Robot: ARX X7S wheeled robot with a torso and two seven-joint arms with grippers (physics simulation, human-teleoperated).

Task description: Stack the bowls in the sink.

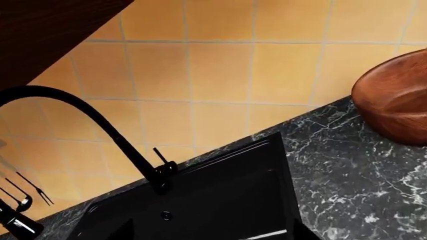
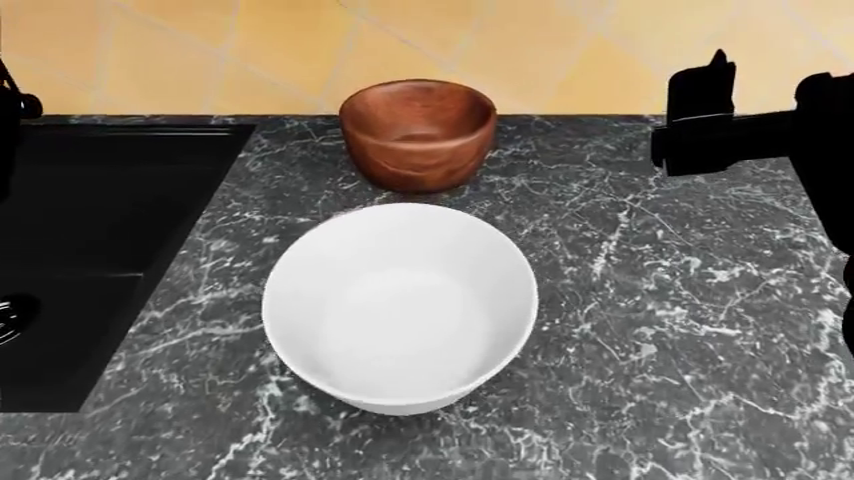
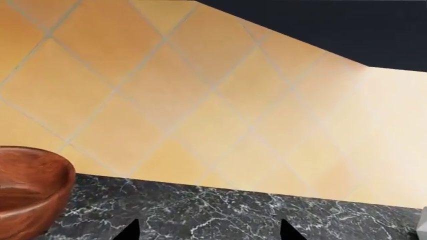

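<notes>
Two round bowls upright on the dark grey marbled stone counter (image 2: 667, 300), both outside the large rectangular matte black sink (image 2: 94, 230) set into its left part. Wide, smooth, glossy white bowl (image 2: 400, 305) near the counter's front edge, thin even rim, softly shaded interior, nothing inside. Deeper, slightly smaller reddish-brown wooden bowl (image 2: 418, 133) just behind it, close to the back edge under the yellow-tiled wall (image 2: 267, 50), visible grain in darker bands around the rounded wall, also with nothing inside; apart from the white bowl or barely meeting its rim, hard to tell which. Both just right of the sink's right rim. Round drain (image 2: 11, 318) glimpsed at the basin floor by the head view's left edge; tall curved black faucet (image 1: 100, 130) at the sink's back edge in the left wrist view. Right gripper (image 3: 207, 232) raised over the counter's right rear part, two dark fingertips (image 3: 130, 231) spread well apart with only stone between, gripping nothing. Left gripper (image 1: 283, 235) above the sink, barely visible at the picture's edge, opening impossible to tell.
</notes>
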